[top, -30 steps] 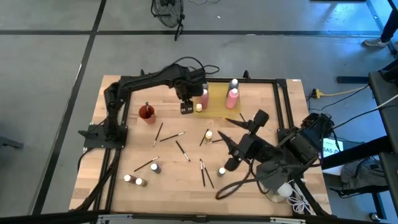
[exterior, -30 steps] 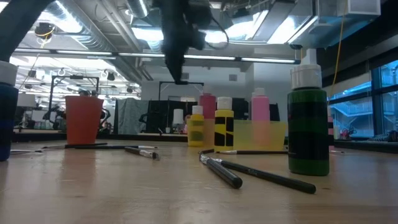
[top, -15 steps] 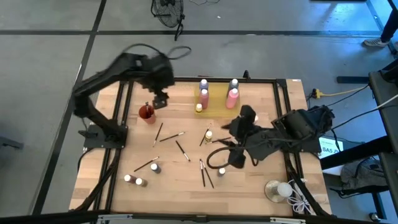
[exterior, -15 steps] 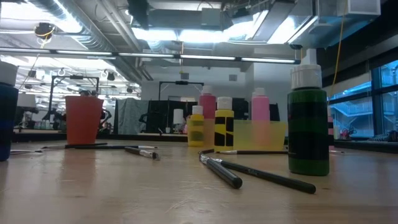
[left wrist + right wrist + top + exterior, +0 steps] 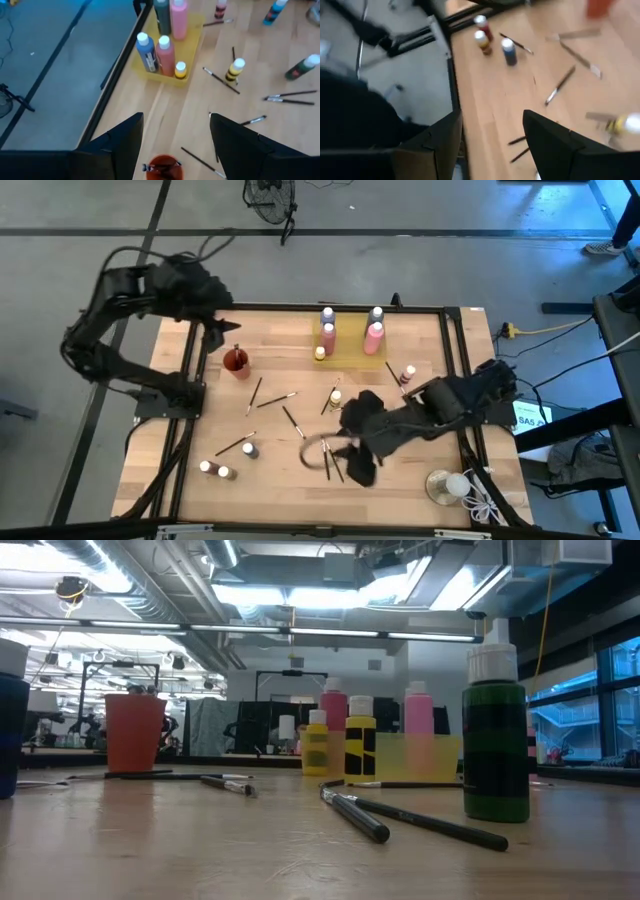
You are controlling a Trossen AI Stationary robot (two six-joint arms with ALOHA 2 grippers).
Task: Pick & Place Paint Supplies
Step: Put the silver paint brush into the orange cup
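Yellow tray [image 5: 347, 338] seen at far edge of table [image 5: 280, 470], some bottles [image 5: 327, 332] stood in it already. Brushes [image 5: 292, 420] and small bottles [image 5: 247, 450] left scattered on wood. Right gripper [image 5: 358, 465] held high over brushes near front, fingers apart, nothing gripped. Left gripper [image 5: 218, 328] raised near red cup [image 5: 236, 361], fingers apart, empty. Step judged: reach for next pick. Next, brush must be lined up between fingers, then pinched.

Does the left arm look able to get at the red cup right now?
Probably yes. The left end effector is open and empty, high up and off to the side of the red cup, with nothing between them; the nearest paintbrush lies off to the side.
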